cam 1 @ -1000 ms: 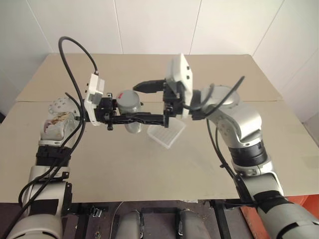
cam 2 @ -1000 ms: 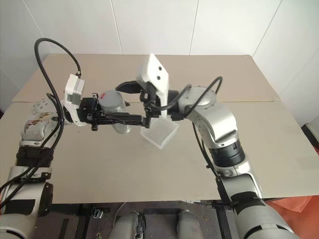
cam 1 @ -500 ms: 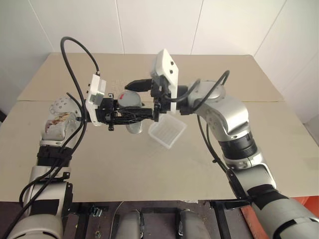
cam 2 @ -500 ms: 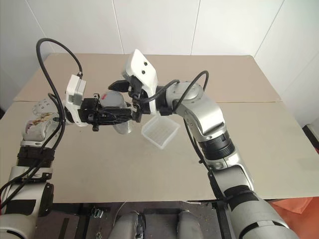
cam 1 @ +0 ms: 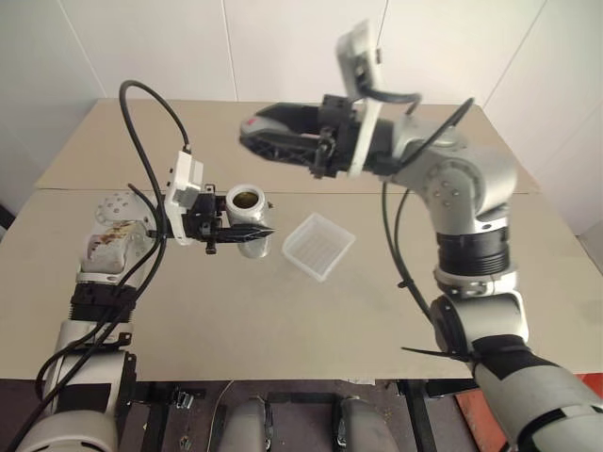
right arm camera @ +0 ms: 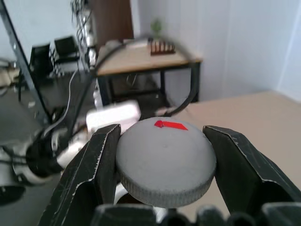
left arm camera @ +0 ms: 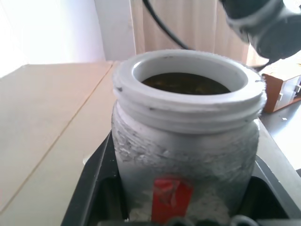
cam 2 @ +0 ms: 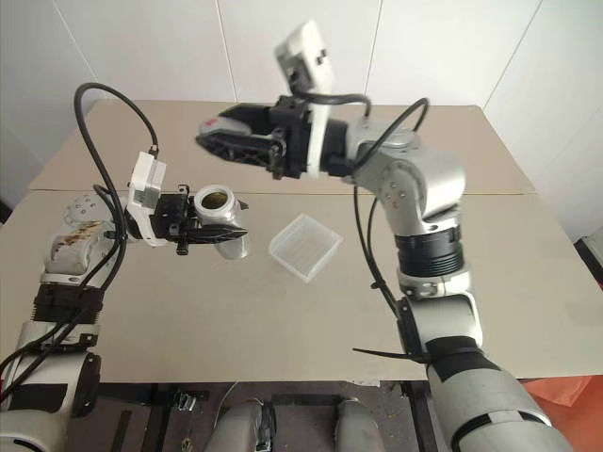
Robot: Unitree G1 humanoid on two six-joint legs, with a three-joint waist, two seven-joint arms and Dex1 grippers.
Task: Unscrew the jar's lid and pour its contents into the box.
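Lifted clear, lid sits in right jaws; left jaws clamp open jar showing brown contents

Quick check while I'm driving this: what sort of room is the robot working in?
Probably a lab or office workroom, not a home. The robot works at a plain beige table against bare white panel walls, and the right wrist view shows a metal-legged desk with cables and equipment beyond it.

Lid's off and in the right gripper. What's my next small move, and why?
Probably swing the left gripper toward the box and tilt the open jar over it: the contents are still inside, and the lid is held well clear above by the right gripper.
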